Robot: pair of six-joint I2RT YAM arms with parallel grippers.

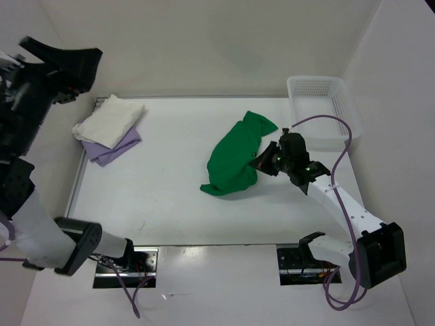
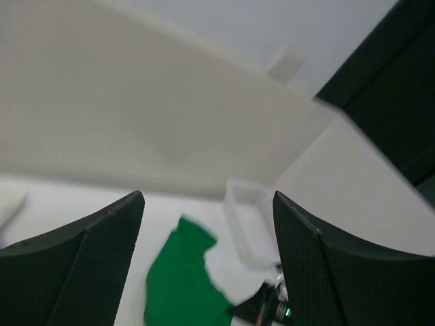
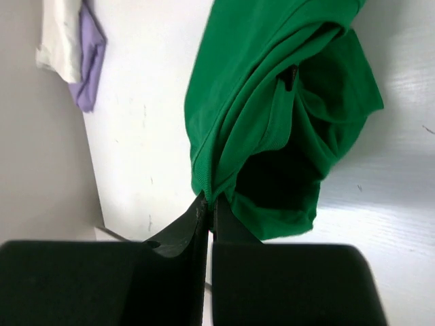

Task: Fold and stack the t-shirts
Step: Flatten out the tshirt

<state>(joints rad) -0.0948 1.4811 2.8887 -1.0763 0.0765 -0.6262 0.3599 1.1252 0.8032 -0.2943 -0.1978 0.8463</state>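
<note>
Now, on the surface (image 1: 170, 204), the green t-shirt (image 1: 234, 163) lies crumpled just left of the mesh basket (image 1: 340, 102). The cream t-shirt (image 1: 109, 119) sits folded on the lavender t-shirt (image 1: 119, 151), far left of that basket. Your right pincer (image 3: 207, 204) is pinched closed on the green shirt's edge. Your left pincer (image 2: 207, 197) hangs wide apart, holding nothing, well away from the basket. Draw that edge out flat before folding, and bring the left in to pin the opposite side so nothing bunches.

Left gripper (image 2: 207, 198) raised, jaws apart; right gripper (image 3: 209, 202) low, jaws pinched together.
</note>
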